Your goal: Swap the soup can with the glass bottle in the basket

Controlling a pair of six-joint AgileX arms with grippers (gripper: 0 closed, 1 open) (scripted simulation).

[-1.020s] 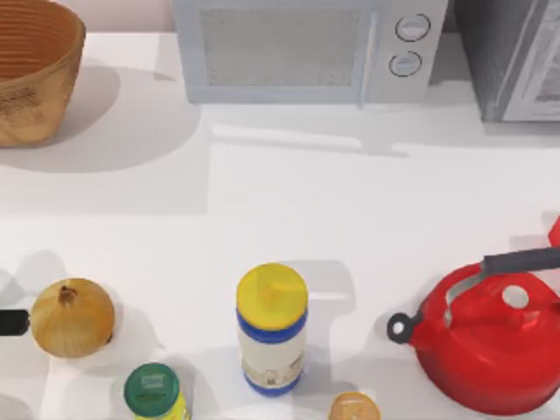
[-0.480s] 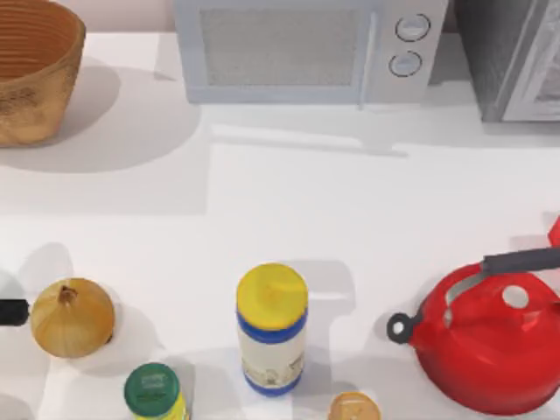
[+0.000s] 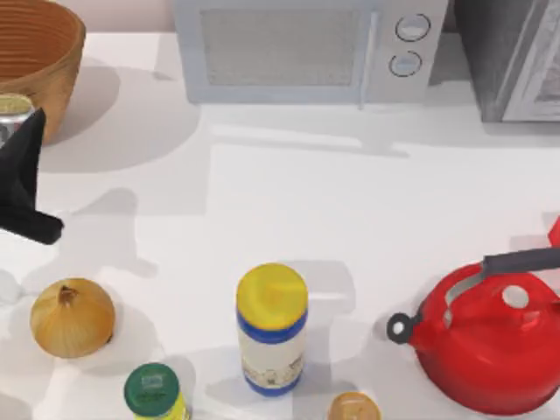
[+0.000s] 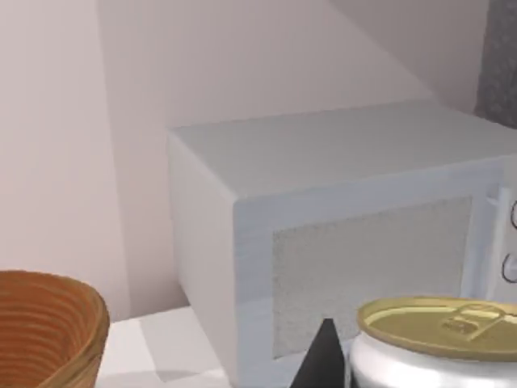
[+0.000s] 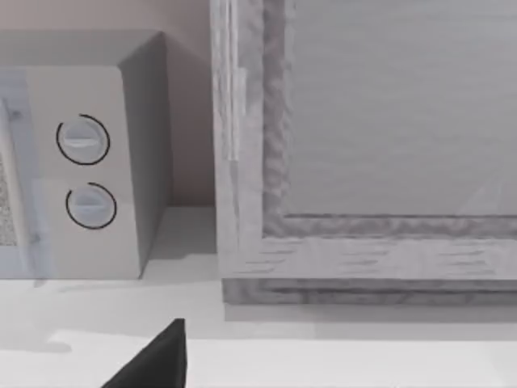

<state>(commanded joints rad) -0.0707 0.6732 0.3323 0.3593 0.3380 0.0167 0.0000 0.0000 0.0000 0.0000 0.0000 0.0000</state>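
Observation:
My left gripper hangs at the table's far left, just in front of the basket, and is shut on the soup can. The can's dull gold top with a pull tab sits close beside one black fingertip in the left wrist view, with the basket's rim off to the side. The glass bottle is out of view. One dark fingertip of my right gripper shows in the right wrist view, facing a grey cabinet.
A microwave stands along the back. Near the front are an onion, a yellow-lidded white-and-blue container, a green-lidded jar, a small orange-topped item and a red kettle.
My left gripper was a dark tip at the left edge beside the onion. It has risen toward the basket, and the soup can has come into view in it.

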